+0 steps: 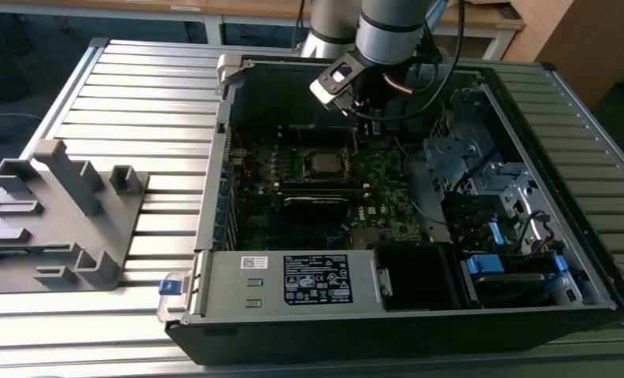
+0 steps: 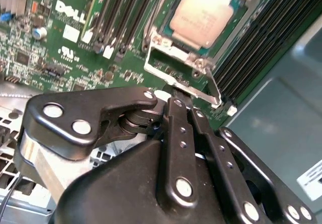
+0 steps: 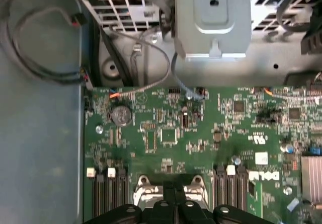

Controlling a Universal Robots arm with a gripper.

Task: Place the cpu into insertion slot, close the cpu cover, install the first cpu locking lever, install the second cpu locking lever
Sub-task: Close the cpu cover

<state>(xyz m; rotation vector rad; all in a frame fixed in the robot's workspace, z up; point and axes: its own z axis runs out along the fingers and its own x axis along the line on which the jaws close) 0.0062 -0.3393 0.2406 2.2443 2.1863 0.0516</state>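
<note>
The cpu (image 2: 204, 12), a flat square chip with a dull grey-brown top, lies in the insertion slot (image 1: 308, 164) on the green board inside the open computer case. The silvery cpu cover (image 2: 187, 57) stands open beside the chip. A thin metal locking lever (image 2: 213, 85) runs along the frame's near corner. My gripper (image 2: 173, 94) hangs low over the board with its black fingers (image 2: 176, 118) pressed together, the tips right at the cover's edge beside the lever. In the exterior view the gripper (image 1: 362, 110) is over the back of the case, just beyond the cpu (image 1: 324, 163).
Long black memory slots (image 2: 123, 12) flank the socket on both sides. A metal bracket (image 3: 214, 17) and loose cables (image 3: 45, 43) sit beyond the board. The case holds a power supply (image 1: 290, 279) and a drive cage (image 1: 490, 264). A grey fixture (image 1: 60, 213) stands on the slatted table.
</note>
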